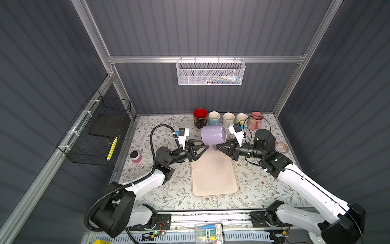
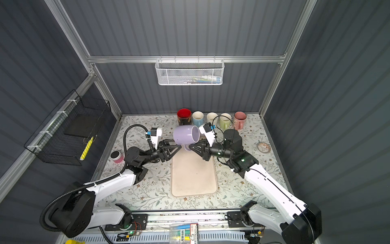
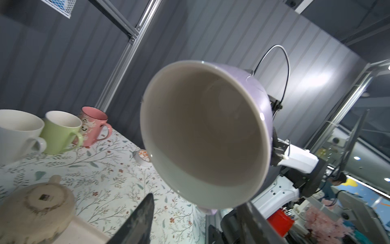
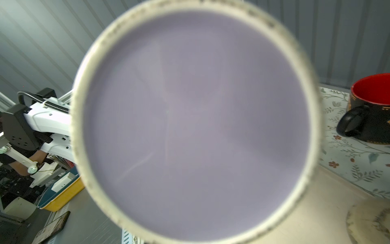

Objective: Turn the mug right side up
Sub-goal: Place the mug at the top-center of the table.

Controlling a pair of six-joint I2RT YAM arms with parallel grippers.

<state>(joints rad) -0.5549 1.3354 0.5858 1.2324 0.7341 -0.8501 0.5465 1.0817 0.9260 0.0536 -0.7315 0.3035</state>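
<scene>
Got the lavender mug (image 1: 213,134) up off the worktop (image 1: 168,190), lying sideways between the two hands: mouth toward the left hand (image 1: 204,144), base toward the right hand (image 1: 218,147). Right hand clamped on the handle (image 1: 213,148) underneath. Left-hand fingers (image 3: 139,219) spread either side of the lower rim, can't tell about an actual grip. Cream mat (image 1: 214,179) straight below both.

row of mugs at 12 o'clock, red mug (image 1: 200,115) through pink mug (image 1: 256,120), beige mat (image 1: 214,177) in the middle, pink tub (image 1: 135,156) at 9, small dish (image 1: 281,146) at 3
</scene>
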